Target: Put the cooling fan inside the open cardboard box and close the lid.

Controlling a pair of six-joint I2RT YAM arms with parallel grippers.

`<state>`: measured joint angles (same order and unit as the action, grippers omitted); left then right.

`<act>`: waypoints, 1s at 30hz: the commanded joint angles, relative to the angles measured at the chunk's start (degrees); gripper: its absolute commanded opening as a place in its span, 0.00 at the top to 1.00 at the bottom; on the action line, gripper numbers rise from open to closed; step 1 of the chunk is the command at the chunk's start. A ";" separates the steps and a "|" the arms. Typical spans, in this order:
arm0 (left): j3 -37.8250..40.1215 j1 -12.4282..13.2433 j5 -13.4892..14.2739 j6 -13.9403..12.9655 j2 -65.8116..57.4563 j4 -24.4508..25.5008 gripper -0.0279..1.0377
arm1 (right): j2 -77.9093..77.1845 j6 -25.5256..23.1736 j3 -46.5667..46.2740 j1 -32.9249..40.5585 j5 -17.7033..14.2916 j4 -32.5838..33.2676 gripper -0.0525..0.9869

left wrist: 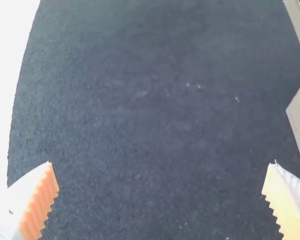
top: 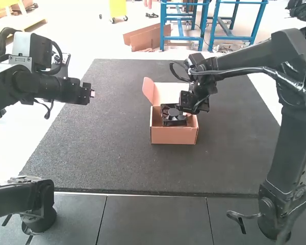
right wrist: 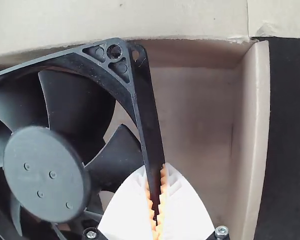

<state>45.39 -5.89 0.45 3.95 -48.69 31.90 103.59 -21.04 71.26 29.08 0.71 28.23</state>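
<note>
Black table (top: 117,153), w/ cardboard box (top: 174,133) near mid, open, lid flap up at back-left. Cooling fan (right wrist: 50,165) tilted, partly inside box, frame edge pinched by R claw (right wrist: 157,200). L claw (left wrist: 160,197) spread wide above bare table, well left of box.

Fan (top: 169,115), R gripper (top: 183,109) in box (top: 174,135) mouth; free room over mat (top: 102,138), L side.

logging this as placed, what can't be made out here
High view: whether the cooling fan touches the cardboard box floor; right gripper and walls hide it.
Right wrist view: part of the fan, cut off by the edge.
Left wrist view: most of the box, cut off likewise.
</note>
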 commanded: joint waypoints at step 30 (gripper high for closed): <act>7.00 -1.32 0.52 3.61 -10.38 -4.48 0.06 | -18.07 -2.96 5.73 -11.33 11.42 -3.44 0.17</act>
<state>49.30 -6.22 0.47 6.92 -57.19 28.32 90.02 -20.80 76.86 21.52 10.48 26.13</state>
